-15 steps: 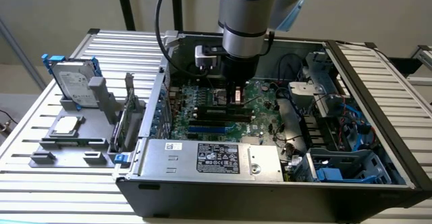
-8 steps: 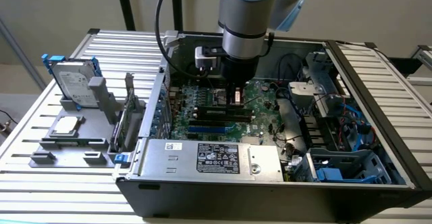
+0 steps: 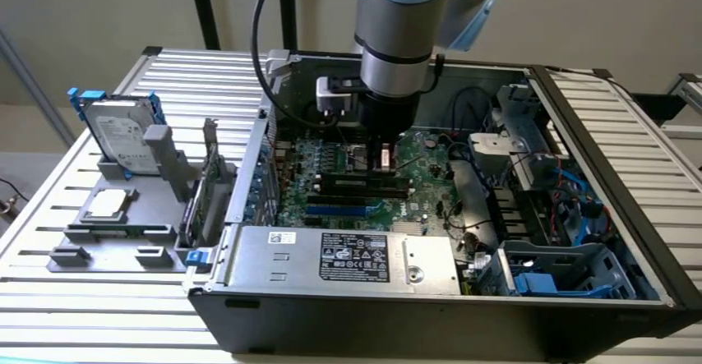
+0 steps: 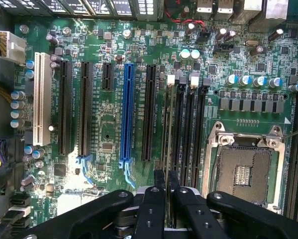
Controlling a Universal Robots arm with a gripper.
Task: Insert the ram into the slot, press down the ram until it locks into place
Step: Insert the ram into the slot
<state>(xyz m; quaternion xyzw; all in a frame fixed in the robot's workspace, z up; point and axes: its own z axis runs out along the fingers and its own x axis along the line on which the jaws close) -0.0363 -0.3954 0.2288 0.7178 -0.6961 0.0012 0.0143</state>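
As I clenched my gripper (image 4: 166, 180) on it from both sides, the ram (image 4: 167, 129) stood on edge between my fingers, a thin strip reaching straight out ahead of my fingertips. It lay directly below my wrist and in line with the slot (image 4: 171, 79), whose pale end clip showed just past the ram's far end. I could not tell whether the lower edge had entered that slot or only hung over it. Just beside my held stick, on one side, ran the other memory sockets (image 4: 191, 129), parallel and close together, and beyond them sat the open processor socket (image 4: 243, 172). On my other side ran a black expansion socket (image 4: 149, 114), then the long blue connector (image 4: 128, 114) farther off. All of it sat on the green motherboard (image 4: 104, 134), with my arm reaching down into the open computer case (image 3: 439, 315).
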